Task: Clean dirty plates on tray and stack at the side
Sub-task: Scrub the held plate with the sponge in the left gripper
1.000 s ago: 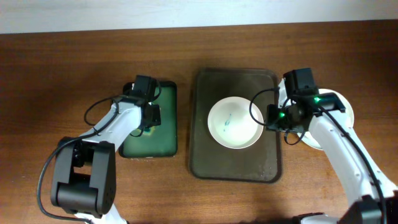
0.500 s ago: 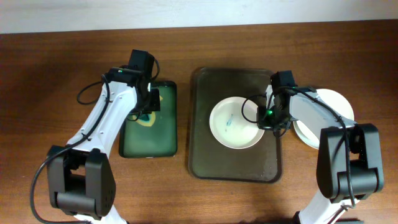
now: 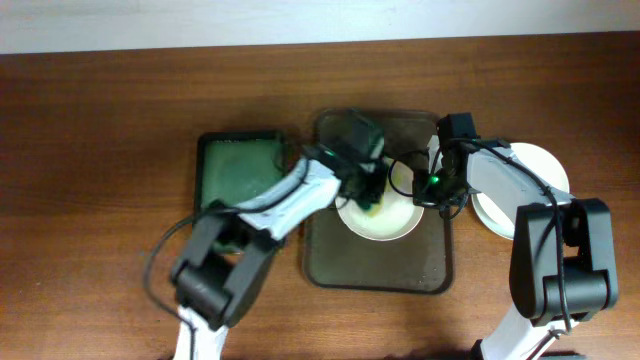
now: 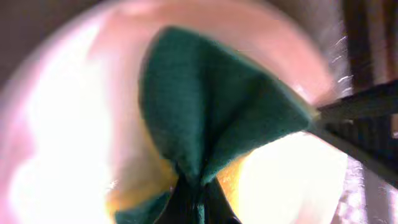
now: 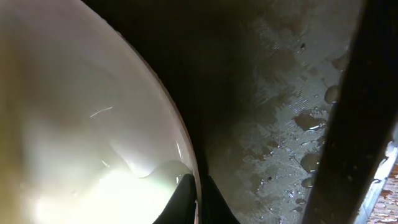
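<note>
**Sponge brought to the plate: wiping step begins**

In the left wrist view, the left gripper (image 4: 198, 196) has its jaws pressed together on a folded sponge (image 4: 211, 106). The sponge has a green scouring face with yellow foam showing at the pinch. It hangs over the white bowl of the dirty plate (image 4: 292, 180).

In the right wrist view, the right gripper (image 5: 198, 200) pinches the near rim of the same plate. Wet patches show on the tray (image 5: 273, 124) beside it.

Overhead, the left arm has swung across from the small green tray (image 3: 235, 170), which no longer holds the sponge. The gripper and sponge now sit over the plate centre and cover the teal smear, so it cannot be told whether the smear has been removed.

The plate lies in the middle of the large dark tray. Right of that tray, on the table (image 3: 100, 120), rests the side stack (image 3: 540, 175) of white plates; their number cannot be told.

Judgement: one arm braces and the other scrubs. Cleaning of this plate has only started, and stacking comes after that
</note>
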`<state>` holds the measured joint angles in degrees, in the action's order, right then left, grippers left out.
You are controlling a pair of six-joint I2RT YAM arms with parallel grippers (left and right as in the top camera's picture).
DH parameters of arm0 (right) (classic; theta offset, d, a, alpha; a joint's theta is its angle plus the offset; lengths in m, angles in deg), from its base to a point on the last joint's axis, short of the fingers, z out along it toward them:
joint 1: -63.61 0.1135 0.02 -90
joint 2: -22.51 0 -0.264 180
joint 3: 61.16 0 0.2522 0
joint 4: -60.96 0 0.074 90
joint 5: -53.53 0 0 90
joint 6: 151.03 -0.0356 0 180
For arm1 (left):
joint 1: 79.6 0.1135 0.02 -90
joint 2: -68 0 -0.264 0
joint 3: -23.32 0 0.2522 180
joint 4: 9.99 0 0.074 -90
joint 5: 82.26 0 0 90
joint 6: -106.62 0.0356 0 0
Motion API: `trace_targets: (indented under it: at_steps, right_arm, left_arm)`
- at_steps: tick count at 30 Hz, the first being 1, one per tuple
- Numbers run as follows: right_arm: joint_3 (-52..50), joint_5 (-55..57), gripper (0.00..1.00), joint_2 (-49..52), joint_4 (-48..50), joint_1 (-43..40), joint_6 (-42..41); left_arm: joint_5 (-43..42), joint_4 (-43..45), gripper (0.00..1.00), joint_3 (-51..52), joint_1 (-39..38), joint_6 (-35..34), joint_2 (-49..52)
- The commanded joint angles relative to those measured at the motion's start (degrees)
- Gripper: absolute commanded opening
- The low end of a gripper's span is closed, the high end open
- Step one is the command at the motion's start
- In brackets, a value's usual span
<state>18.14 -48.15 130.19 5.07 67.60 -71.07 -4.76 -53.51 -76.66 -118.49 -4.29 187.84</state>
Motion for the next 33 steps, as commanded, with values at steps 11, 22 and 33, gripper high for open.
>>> trace_targets:
  at_steps: [11, 22, 33]
  right_arm:
    - [-0.76, 1.18, 0.04, 2.1, -1.14, 0.11, 0.83]
    - [-0.76, 1.18, 0.04, 2.1, -1.38, 0.11, 0.85]
    - [-0.76, 1.18, 0.04, 2.1, -1.6, 0.11, 0.85]
  left_arm:
    - [29.99, -17.4, 0.0, -8.66, 1.7, -5.2, 8.81]
    - [-22.05, -3.89, 0.0, -8.68, -5.77, -1.49, 12.33]
    - [32.65, -26.97, 0.0, -16.55, -0.55, -1.55, 12.13]
